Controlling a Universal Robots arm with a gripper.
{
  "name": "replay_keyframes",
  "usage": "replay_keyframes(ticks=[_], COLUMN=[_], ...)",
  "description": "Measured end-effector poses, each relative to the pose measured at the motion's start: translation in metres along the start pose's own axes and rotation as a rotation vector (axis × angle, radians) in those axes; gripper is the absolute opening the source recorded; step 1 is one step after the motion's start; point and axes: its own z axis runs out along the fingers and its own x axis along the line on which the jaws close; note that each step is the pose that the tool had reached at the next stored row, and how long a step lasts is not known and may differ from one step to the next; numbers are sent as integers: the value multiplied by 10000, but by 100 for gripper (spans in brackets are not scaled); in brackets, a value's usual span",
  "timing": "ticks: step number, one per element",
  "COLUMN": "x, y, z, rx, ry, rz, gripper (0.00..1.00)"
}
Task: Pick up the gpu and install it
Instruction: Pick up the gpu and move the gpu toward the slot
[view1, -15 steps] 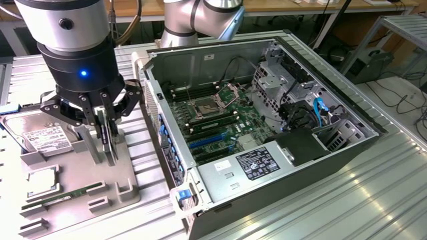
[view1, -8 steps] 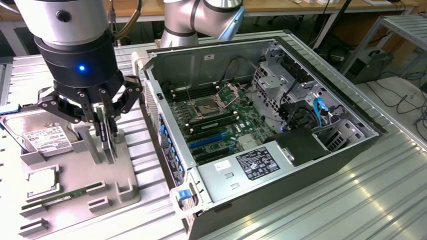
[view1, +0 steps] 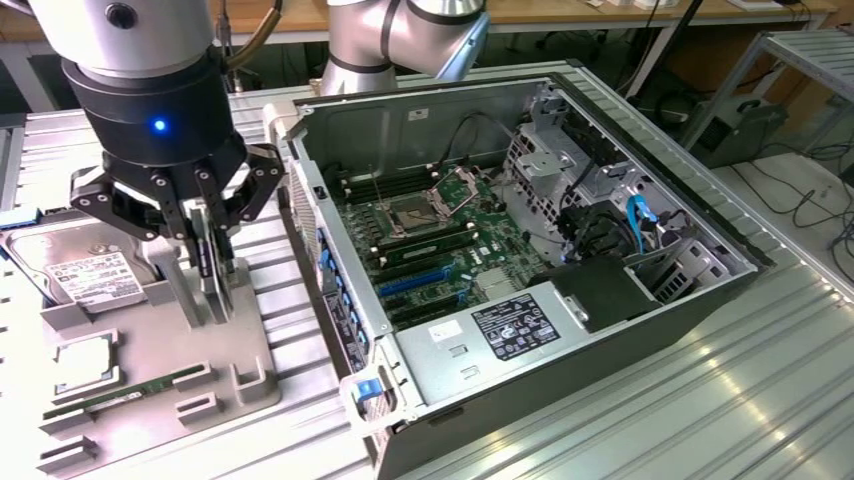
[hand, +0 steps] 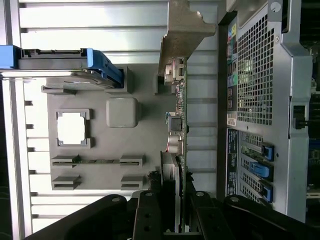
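Note:
The gpu (view1: 216, 295) hangs edge-on and upright between the fingers of my gripper (view1: 207, 245), which is shut on its upper edge. It stands over the near-case edge of the grey holder plate (view1: 147, 340), just to the exterior view's left of the open computer case (view1: 534, 250). I cannot tell whether its lower edge is clear of the holder. In the wrist view the gpu (hand: 181, 125) runs away from the gripper (hand: 175, 192) as a thin green board, ending in its pale metal bracket (hand: 182, 30).
On the holder plate lie a silver hard drive (view1: 80, 265), a CPU (view1: 83, 365) and a green RAM stick (view1: 127, 392). The case lies on its side with the motherboard's blue slots (view1: 414, 285) exposed. Its perforated rear wall (hand: 260, 100) is close beside the card.

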Motion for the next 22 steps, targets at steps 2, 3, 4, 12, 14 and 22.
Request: replay_keyframes(ticks=[2, 3, 4, 12, 14, 22], x=[0, 0, 0, 0, 0, 0], y=[0, 0, 0, 0, 0, 0], z=[-23, -31, -44, -151, -203, -327], rx=[0, 0, 0, 0, 0, 0], ry=[0, 0, -1, 0, -1, 0], rz=[0, 0, 0, 0, 0, 0], gripper=[27, 27, 27, 27, 27, 27])
